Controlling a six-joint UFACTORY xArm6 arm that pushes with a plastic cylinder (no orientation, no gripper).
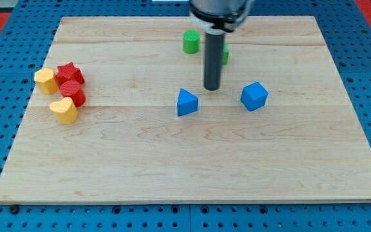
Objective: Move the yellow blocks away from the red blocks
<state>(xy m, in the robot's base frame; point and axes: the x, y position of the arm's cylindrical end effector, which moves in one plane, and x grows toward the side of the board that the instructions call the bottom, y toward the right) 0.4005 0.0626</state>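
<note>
**A:** So where is my tip right now?

**B:** It sits on the board, a bit far of centre, and it touches nothing. It's a bare rod, so there is nothing to open or close. The blue wedge lies just near-left of it, and the blue cube a little to its right. A green cylinder stands farther back on the left, and another green block peeks out from behind the rod, its shape hidden.

**A:** And the blocks the task cares about?

**B:** All at the far left edge, well apart from the tip. A red star and a red cylinder sit touching, one nearer than the other. A yellow block presses against the star's left side, and a yellow heart-shaped block touches the red cylinder's near-left side.

**A:** Which way does the move run, then?

**B:** I'd say the tip has to travel left and slightly nearer, past the wedge. The reds stand between it and the yellows, so it likely must go round the cluster to push each yellow outward without dragging a red along
</note>
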